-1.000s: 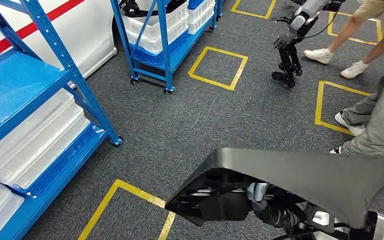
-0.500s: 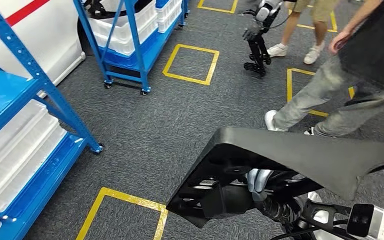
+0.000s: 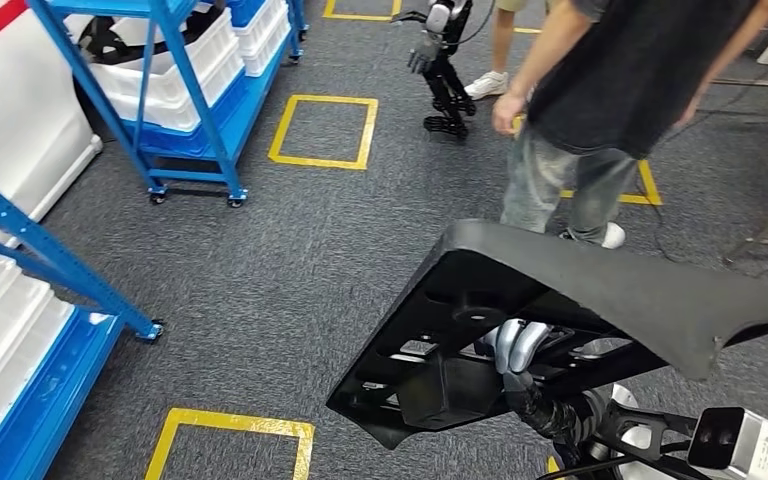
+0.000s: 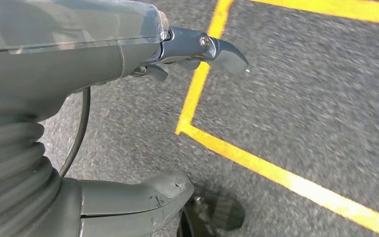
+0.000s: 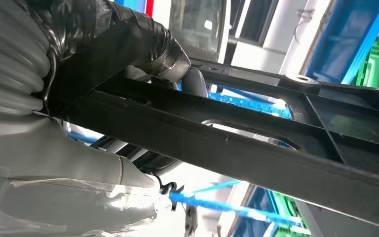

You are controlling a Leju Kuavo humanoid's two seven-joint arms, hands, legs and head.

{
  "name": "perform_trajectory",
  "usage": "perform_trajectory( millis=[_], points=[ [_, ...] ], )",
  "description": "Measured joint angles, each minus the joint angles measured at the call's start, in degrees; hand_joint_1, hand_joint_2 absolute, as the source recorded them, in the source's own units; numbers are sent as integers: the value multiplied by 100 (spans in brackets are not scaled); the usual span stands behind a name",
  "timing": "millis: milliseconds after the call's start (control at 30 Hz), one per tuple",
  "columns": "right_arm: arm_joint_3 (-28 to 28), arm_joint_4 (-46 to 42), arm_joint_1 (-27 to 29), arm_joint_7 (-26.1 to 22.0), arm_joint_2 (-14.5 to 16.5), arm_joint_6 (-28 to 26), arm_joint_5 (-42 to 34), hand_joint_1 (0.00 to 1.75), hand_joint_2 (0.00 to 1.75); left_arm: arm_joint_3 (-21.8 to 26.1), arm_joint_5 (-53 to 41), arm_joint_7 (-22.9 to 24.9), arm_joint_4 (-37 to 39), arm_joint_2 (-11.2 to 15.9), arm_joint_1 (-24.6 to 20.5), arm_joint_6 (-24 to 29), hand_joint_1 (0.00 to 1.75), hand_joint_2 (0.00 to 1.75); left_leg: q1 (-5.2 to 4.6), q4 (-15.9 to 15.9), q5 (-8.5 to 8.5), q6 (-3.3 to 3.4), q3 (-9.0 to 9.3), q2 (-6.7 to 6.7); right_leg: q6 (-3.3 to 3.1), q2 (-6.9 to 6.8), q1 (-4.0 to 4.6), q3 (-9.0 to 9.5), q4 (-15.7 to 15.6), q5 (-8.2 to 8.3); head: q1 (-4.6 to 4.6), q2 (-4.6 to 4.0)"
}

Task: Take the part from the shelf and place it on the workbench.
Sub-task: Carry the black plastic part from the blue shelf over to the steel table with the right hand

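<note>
While the black part (image 3: 580, 300) is gripped from beneath by the right hand (image 3: 516, 345), it should be kept level and clear of the person (image 3: 600, 100) beyond it; the left hand (image 4: 187, 49) hangs apart, holding nothing.

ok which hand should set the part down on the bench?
Right. The right hand already grips the black part from underneath. The left hand hangs over the floor, holding nothing.

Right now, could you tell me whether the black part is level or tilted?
Tilted: the black part slopes down toward its lower left corner, gripped underneath by the right robot hand.
</note>
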Motion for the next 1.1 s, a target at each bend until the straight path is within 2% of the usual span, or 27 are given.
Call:
perform_trajectory(
  millis=[67, 100, 133, 200, 233, 300, 333, 367, 400, 433, 467, 500, 567, 600, 633, 700, 733, 800, 833, 867, 900, 933, 967, 1000, 1033, 1100],
  points=[
    [2, 0, -4, 0, 19, 0, 1, 147, 175, -2, -6, -3, 1, -8, -4, -3, 0, 175, 50, -742, 327, -12, 311, -268, 45, 140, -4, -27, 55, -15, 1, 0],
    [4, -1, -6, 0, 27, 0, 3, 147, 175, -2, -9, -3, 2, -11, -1, -4, 0, 175, 61, -957, 386, -13, 397, -379, 82, 206, -7, -60, 79, -12, 2, 0],
    [7, -1, -5, 0, 34, -1, 4, 147, 175, -2, -9, -3, 3, -14, 1, -6, 0, 175, 59, -1041, 384, -6, 425, -444, 123, 274, -11, -96, 89, 1, 2, 0],
    [12, -3, -2, 0, 41, -1, 11, 147, 175, -4, -10, -15, 4, -20, -6, -18, 0, 175, 46, -1080, 410, 53, 431, -334, 203, 393, -35, -146, 80, 36, 1, 0],
    [15, -7, -6, -2, 42, 1, 21, 147, 175, -6, -9, -27, 5, -23, -20, -26, 0, 175, 47, -1105, 434, 95, 437, -267, 230, 353, -36, -173, 113, 11, 2, 0],
    [29, -16, -53, -5, 45, 5, 64, 147, 175, -9, 5, -61, 7, -30, -39, -37, 0, 175, 46, -1156, 473, 177, 444, -121, 264, 76, -26, -350, 479, -228, 3, 0],
    [38, -20, -82, -7, 52, 2, 87, 147, 175, -9, 25, -80, 7, -32, -39, -37, 0, 175, 25, -1161, 475, 198, 442, -45, 276, -101, -14, -518, 843, -428, 4, 0],
    [50, -22, -105, -8, 62, -8, 106, 147, 175, -9, 45, -97, 7, -34, -33, -36, 0, 175, 7, -1160, 472, 213, 438, 37, 287, -208, -12, -706, 1255, -619, 3, 0],
    [62, -22, -115, -13, 78, -26, 114, 147, 175, -9, 67, -115, 7, -37, -28, -37, 0, 175, -8, -1160, 469, 219, 436, 115, 293, -258, -14, -854, 1584, -737, 4, 0],
    [75, -25, -120, -23, 95, -46, 110, 147, 175, -9, 91, -133, 7, -39, -29, -37, 0, 175, -20, -1159, 464, 224, 436, 193, 292, -285, -14, -922, 1752, -759, 3, 0],
    [88, -31, -126, -36, 107, -61, 98, 147, 175, -9, 108, -156, 7, -41, -36, -37, 0, 175, -27, -1158, 460, 223, 439, 260, 283, -300, -13, -860, 1664, -661, 4, 0],
    [99, -43, -137, -50, 117, -71, 81, 147, 175, -9, 127, -179, 8, -44, -48, -37, 0, 175, -34, -1158, 454, 220, 448, 319, 262, -333, -6, -684, 1356, -483, 4, 0],
    [113, -80, -176, -70, 125, -67, 39, 147, 175, -8, 167, -206, 9, -54, -68, -25, 0, 175, -53, -1153, 431, 197, 473, 419, 192, -521, 45, -215, 512, -164, 4, 0],
    [117, -95, -196, -77, 132, -49, 14, 147, 175, -5, 182, -198, 9, -58, -73, 0, 0, 175, -64, -1149, 418, 178, 480, 466, 155, -605, 79, -64, 222, -94, 3, 0],
    [120, -105, -210, -83, 139, -25, -13, 147, 175, -3, 193, -180, 9, -61, -76, 36, 0, 175, -74, -1146, 404, 156, 487, 516, 126, -650, 109, 8, 69, -80, 3, 0],
    [122, -115, -218, -94, 157, 20, -58, 147, 175, 2, 192, -123, 9, -65, -91, 125, 0, 175, -83, -1154, 387, 108, 504, 618, 80, -567, 121, 3, 19, -79, 2, 0],
    [122, -129, -217, -98, 163, 32, -72, 147, 175, 2, 185, -90, 9, -67, -106, 185, 0, 175, -77, -1133, 359, 80, 508, 584, 55, -513, 106, 10, -7, -61, 2, 0],
    [123, -159, -239, -86, 185, 55, -109, 147, 175, 2, 175, -22, 9, -75, -125, 354, 0, 175, -56, -852, 160, 32, 399, 335, -9, -421, 63, 34, -62, -24, 0, 0],
    [124, -168, -251, -60, 200, 73, -137, 147, 175, 3, 174, -1, 9, -78, -122, 443, 0, 175, -39, -547, -12, 16, 258, 183, -28, -375, 54, 40, -72, -16, -1, 0],
    [125, -169, -261, -25, 212, 88, -167, 147, 175, 3, 169, -3, 9, -81, -112, 517, 0, 175, -31, -161, -199, 4, 71, 98, -42, -319, 51, 38, -70, -14, -1, 0],
    [126, -168, -261, 11, 219, 99, -191, 147, 175, 4, 157, -30, 9, -83, -102, 565, 0, 175, -27, 204, -338, -6, -113, 69, -45, -258, 52, 34, -64, -14, -1, 0],
    [126, -166, -257, 35, 221, 108, -205, 147, 175, 3, 139, -69, 9, -86, -96, 580, 0, 175, -23, 435, -378, -18, -242, 62, -44, -192, 51, 32, -55, -15, -1, 0],
    [126, -164, -241, 25, 221, 125, -203, 147, 175, 2, 128, -104, 9, -89, -95, 563, 0, 175, -16, 469, -307, -26, -280, 57, -39, -124, 47, 32, -42, -19, 0, 0],
    [123, -168, -187, -41, 225, 165, -165, 147, 175, 2, 141, -125, 9, -90, -97, 490, 0, 175, -5, 270, -129, -32, -205, 42, -26, -57, 39, 38, -27, -28, 0, 0],
    [120, -183, -76, -174, 229, 237, -92, 147, 175, 3, 175, -132, 9, -91, -96, 380, 0, 175, 13, -98, 105, -42, -45, -15, -2, 5, 29, 49, -9, -45, 0, 0],
    [119, -219, 250, -515, 251, 424, 121, 147, 175, 10, 258, -146, 12, -92, -74, 118, 0, 175, 52, -790, 384, -52, 273, -261, 58, 115, 22, 45, 40, -81, 1, 0]
  ],
)
